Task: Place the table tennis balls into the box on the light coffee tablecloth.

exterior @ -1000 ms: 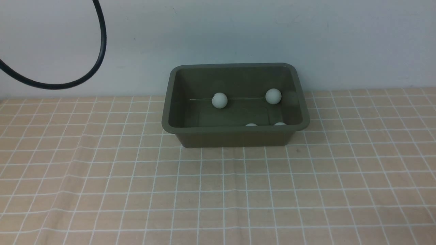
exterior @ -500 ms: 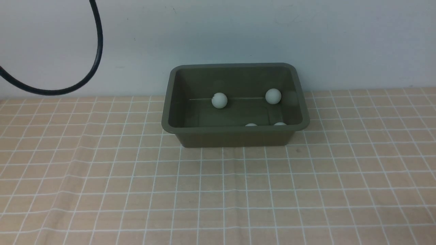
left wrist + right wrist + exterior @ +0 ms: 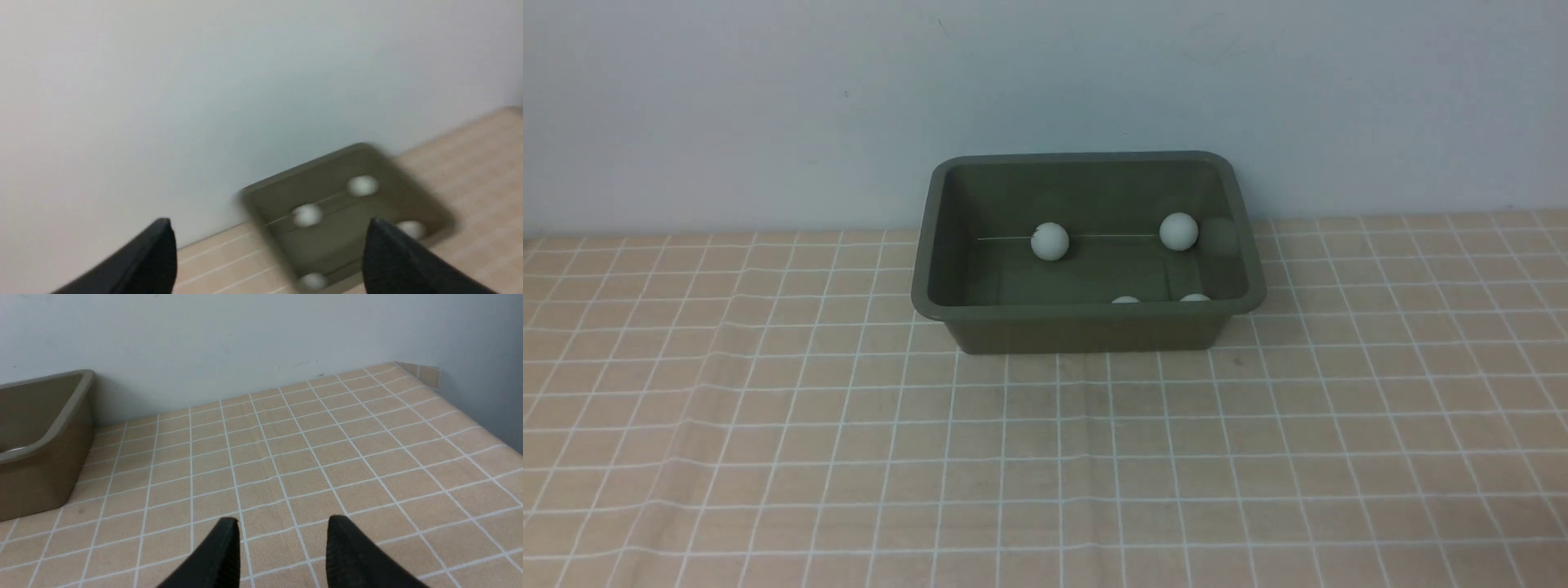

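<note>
- Nearest to me, in the front view, lies the light coffee tablecloth [image 3: 1045,457], a peach-beige cloth with a grid of thin white lines. It has some soft wrinkles on my left side.
- My right gripper [image 3: 282,549] appears only in the right wrist view. Its two black fingers [image 3: 222,555] stand apart with only cloth between them, and they pinch nothing.
- In that same view one corner of the box [image 3: 45,437] stands at the edge of the picture, well apart from my right gripper.
- My left gripper [image 3: 269,255] appears only in the left wrist view, which is blurred. Its fingers [image 3: 392,261] are spread wide and there is nothing between them.
- Past my left fingers I see the box [image 3: 408,179] with pale balls inside it. It is apart from the gripper.
- Farther away in the front view, the box [image 3: 1086,327] stands on the cloth, just before the wall [image 3: 1045,82]. It is olive-green, with rounded corners and a flared rim.
- Four table tennis balls [image 3: 1049,242] are visible inside the box. Two lie toward the far wall, one left of the middle and one [image 3: 1178,231] more to the right.
- Two more, [image 3: 1125,300] and [image 3: 1195,297], are half hidden behind the near rim, so only their tops show.
- I see no ball lying on the cloth in any view.
</note>
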